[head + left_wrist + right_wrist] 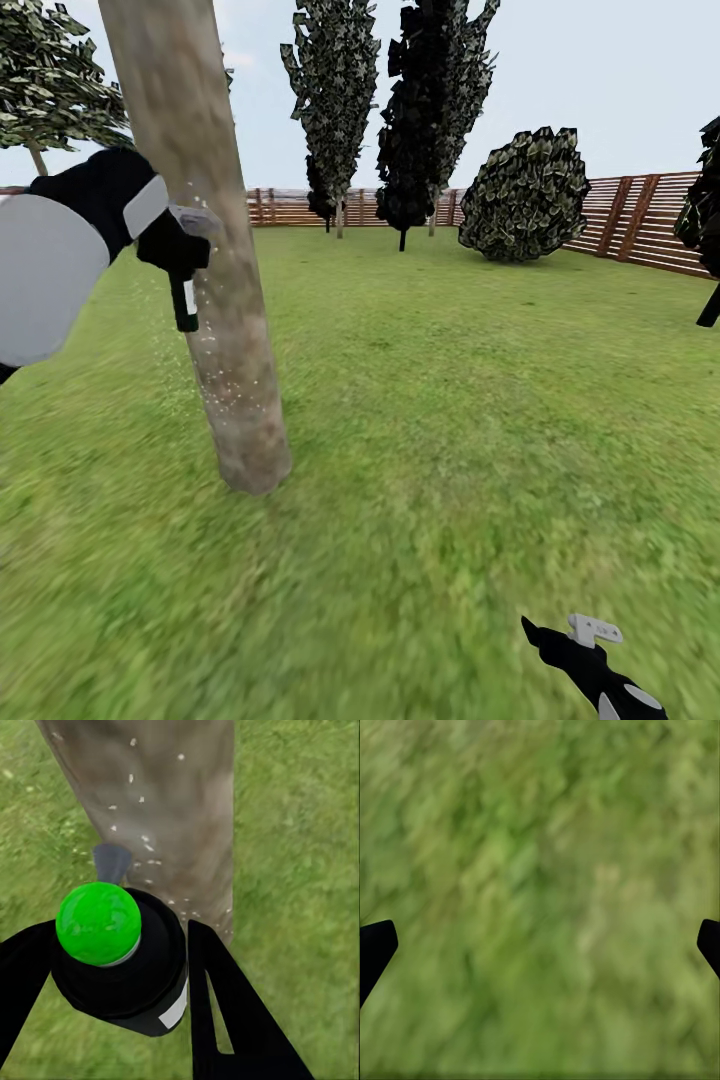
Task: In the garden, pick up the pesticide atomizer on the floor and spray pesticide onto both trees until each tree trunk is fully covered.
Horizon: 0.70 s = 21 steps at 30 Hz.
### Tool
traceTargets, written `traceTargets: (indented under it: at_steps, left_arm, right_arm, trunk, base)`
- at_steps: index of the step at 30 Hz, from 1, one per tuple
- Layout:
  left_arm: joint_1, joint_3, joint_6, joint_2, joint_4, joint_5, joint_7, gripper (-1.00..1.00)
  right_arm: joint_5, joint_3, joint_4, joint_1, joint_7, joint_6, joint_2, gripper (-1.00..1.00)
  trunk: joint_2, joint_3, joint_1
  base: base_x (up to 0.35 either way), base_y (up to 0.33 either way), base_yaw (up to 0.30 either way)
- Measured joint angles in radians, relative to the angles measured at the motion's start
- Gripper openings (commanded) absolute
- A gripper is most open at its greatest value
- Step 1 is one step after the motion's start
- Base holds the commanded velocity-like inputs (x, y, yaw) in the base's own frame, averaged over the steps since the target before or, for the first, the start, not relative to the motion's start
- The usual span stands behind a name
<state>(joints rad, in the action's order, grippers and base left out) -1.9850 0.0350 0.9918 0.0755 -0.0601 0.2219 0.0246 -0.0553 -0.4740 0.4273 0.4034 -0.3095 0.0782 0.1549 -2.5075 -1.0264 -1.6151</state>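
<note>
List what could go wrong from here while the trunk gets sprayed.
1. White droplets speckle just one side of the trunk, so the far side may stay uncovered.
2. The left gripper holds the sprayer very near the bark; a nudge could bump its nozzle.
3. Some droplets drift onto the grass, wasting spray.

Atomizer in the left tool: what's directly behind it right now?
The tree trunk stands just behind the pesticide atomizer held in the left tool, with white spray specks on its bark. Grass flanks it. The trunk's far side and whatever is beyond are hidden.
</note>
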Motion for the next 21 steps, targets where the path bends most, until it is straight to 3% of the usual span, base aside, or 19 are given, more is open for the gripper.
traceTargets:
  at_steps: [4,7,14,21]
  left_arm:
    - [0.042,0.002,-0.007,0.001,0.036,-0.002,0.001,-1.0]
    - [0.152,-0.001,-0.028,0.02,0.037,0.004,0.003,-1.0]
    - [0.328,0.001,-0.126,0.048,0.038,0.002,0.003,-1.0]
    - [0.51,0.003,-0.265,0.051,0.038,-0.001,0.002,-1.0]
  right_arm:
    - [0.0,0.0,-0.001,0.0,0.0,0.0,0.0,1.0]
    - [0.0,0.001,-0.001,0.0,0.0,0.0,0.0,1.0]
    - [-0.002,0.002,-0.001,0.0,0.0,0.0,-0.001,1.0]
    - [-0.002,0.003,-0.001,0.0,0.0,0.0,-0.002,1.0]
  trunk:
    - [0.0,0.0,0.0]
    - [0.0,0.0,0.0]
    - [0.0,0.0,0.0]
    - [0.0,0.0,0.0]
  base:
    - [0.0,0.0,0.0]
    - [0.0,0.0,0.0]
    - [0.0,0.0,0.0]
    - [0.0,0.0,0.0]
